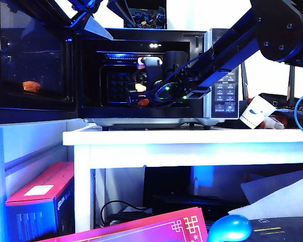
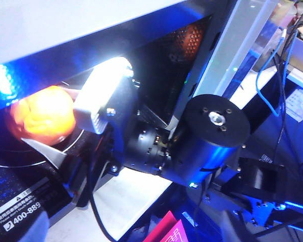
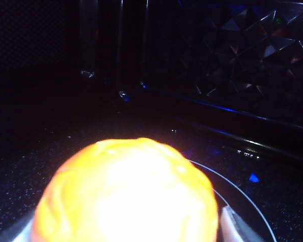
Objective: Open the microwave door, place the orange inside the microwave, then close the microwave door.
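The white worktop (image 1: 192, 138) carries the large boxy black microwave (image 1: 156, 35) with its grey keypad panel at the 3 o'clock end of the front. The wide glossy black glass microwave door (image 1: 33, 60) stands swung fully open toward 9 o'clock in the exterior view, and a faint orange reflection shows in its glass.

The black right arm (image 1: 232, 45) comes down from 1 o'clock and reaches through the opening into the dark cavity. Its right tool (image 3: 129, 229) is inside, over the glass turntable ring (image 3: 242, 194). The small round bright orange fruit (image 3: 126, 194) sits between the two pale fingertips (image 3: 235, 224), one on each side; the frames do not show whether the fingers press on it or stand just clear of it.

The left tool (image 1: 91, 22) hangs at 11 o'clock, above the open door's top edge, its jaws spread wide and holding nothing. From the left wrist view the orange (image 2: 40, 118) lies on the cavity floor, beside the right tool's pale finger (image 2: 45, 151).
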Motion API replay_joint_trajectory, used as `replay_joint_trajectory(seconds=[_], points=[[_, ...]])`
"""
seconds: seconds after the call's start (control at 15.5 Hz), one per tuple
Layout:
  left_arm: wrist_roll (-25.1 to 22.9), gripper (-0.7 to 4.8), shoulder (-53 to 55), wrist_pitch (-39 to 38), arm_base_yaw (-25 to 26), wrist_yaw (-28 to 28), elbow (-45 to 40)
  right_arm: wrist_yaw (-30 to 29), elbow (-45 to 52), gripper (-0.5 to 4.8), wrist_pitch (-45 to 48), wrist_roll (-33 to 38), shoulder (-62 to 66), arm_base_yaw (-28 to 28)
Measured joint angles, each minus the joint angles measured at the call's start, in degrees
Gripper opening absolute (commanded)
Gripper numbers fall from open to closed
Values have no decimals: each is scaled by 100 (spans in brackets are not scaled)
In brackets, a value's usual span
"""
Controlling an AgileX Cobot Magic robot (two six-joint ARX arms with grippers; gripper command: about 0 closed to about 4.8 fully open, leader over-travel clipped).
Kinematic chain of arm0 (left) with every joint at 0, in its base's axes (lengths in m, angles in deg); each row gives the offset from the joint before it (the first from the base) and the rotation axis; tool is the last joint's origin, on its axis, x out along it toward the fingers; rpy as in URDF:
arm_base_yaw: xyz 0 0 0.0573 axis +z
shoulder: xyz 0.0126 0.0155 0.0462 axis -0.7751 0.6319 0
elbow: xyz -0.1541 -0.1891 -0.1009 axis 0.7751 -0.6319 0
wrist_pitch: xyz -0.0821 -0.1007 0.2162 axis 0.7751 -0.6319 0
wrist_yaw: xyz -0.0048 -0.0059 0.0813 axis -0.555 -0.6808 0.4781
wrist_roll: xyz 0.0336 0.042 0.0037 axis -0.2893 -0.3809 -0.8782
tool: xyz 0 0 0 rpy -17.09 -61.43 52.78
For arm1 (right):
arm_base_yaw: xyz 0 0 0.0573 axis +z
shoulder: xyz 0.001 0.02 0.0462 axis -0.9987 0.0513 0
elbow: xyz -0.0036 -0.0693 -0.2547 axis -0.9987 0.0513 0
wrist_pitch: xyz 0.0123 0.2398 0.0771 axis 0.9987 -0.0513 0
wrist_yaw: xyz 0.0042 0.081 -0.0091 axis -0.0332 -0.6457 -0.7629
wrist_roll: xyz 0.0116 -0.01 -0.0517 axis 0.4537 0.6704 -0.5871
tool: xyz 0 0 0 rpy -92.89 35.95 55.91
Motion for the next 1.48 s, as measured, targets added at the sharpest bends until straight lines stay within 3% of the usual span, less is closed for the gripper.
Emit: replay_joint_trajectory(seconds=[0.97, 1.48], points=[[-15, 479, 0, -20, 2, 52, 0, -35, 0, 479, -2085, -160, -518, 4], [-15, 479, 0, -20, 4, 52, 0, -26, 2, 479, -2144, -203, -614, 4]])
